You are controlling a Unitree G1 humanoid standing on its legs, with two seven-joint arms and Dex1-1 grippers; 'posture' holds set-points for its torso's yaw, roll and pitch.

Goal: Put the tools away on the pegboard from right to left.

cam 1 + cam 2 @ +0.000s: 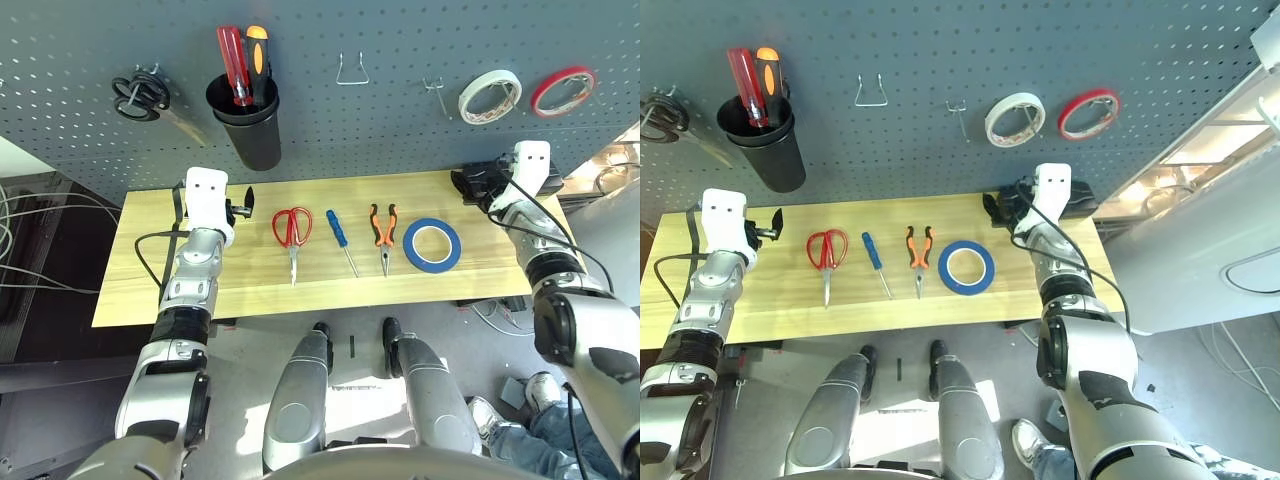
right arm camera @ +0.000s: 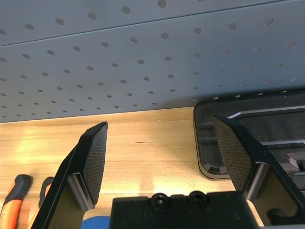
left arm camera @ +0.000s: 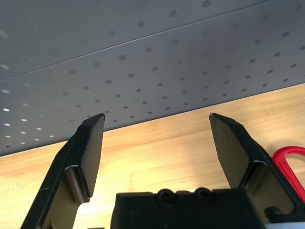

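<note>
Four tools lie in a row on the table (image 1: 150,290): scissors (image 1: 292,230), screwdriver (image 1: 338,232), pliers (image 1: 383,232), blue tape roll (image 1: 432,245). The pegboard (image 1: 400,40) above carries two thin rolls (image 1: 490,96), two screwdrivers in a cup (image 1: 247,125). Left gripper (image 3: 155,138) and right gripper (image 2: 159,143): fingers apart, empty. A black tray (image 2: 267,119) beside the right is cut off.

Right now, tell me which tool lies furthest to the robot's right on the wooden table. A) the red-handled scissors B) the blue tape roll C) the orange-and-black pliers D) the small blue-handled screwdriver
B: the blue tape roll lies at the right end of the row, past the pliers, the screwdriver and the scissors.
</note>
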